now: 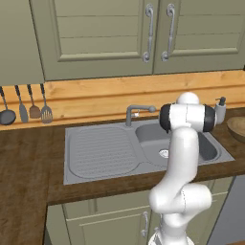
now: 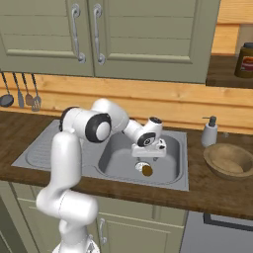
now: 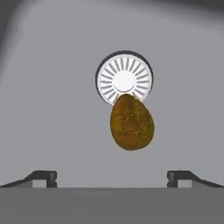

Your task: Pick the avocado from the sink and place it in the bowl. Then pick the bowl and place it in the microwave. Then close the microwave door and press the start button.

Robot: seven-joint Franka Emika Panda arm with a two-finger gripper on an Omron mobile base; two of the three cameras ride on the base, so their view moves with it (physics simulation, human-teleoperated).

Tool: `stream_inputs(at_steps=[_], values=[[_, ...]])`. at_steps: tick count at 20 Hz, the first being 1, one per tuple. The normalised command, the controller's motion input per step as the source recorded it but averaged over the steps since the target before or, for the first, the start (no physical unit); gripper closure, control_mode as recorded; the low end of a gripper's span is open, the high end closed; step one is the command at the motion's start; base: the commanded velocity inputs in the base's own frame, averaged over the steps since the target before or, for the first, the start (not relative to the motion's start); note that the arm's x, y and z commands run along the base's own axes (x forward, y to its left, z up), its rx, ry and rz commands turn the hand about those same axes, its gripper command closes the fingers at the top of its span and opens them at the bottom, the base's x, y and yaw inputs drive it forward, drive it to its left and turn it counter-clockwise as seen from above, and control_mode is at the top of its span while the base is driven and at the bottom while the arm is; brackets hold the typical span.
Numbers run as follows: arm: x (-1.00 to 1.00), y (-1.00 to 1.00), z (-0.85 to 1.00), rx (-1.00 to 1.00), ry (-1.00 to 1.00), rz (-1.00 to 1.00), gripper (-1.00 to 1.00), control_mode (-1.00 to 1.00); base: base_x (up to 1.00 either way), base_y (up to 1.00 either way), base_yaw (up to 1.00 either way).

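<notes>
The avocado (image 2: 147, 170) lies in the sink (image 2: 170, 180) basin, touching the drain (image 2: 141, 165) at its five o'clock, claw (image 2: 148, 157) hanging above, while the bowl (image 2: 229, 160) sits on the counter (image 2: 217, 195) at the sink's three o'clock.

Plenty of room in the sink (image 2: 170, 180) basin: bare floor on both sides of the avocado (image 3: 131, 122), which overlaps the drain (image 3: 124, 77) edge. Fingers (image 3: 45, 176) stand wide apart with nothing between them and it. Faucet (image 1: 136, 112) sits off at the back rim.
</notes>
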Motion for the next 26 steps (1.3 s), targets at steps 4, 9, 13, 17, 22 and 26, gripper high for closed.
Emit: stream_inputs(at_steps=[4, 9, 13, 17, 22, 26], values=[[0.38, -0.03, -0.3, 0.0, 0.03, 0.05, -1.0, -1.0, 0.0, 0.0, 0.0], [0.27, -0.04, -0.3, 0.0, 0.0, 0.05, -1.0, -1.0, 0.0, 0.0, 0.0], [-0.03, -0.06, -0.19, 0.0, 0.0, 0.05, -1.0, -1.0, 0.0, 0.0, 0.0], [0.0, 0.0, -0.29, 0.0, 0.0, 0.04, -1.0, -1.0, 0.0, 0.0, 0.0], [0.0, 0.0, -0.29, 0.0, 0.0, 0.04, -1.0, -1.0, 0.0, 0.0, 0.0], [0.0, 0.0, -0.39, 0.0, 0.0, 0.05, -1.0, -1.0, 0.0, 0.0, 0.0]])
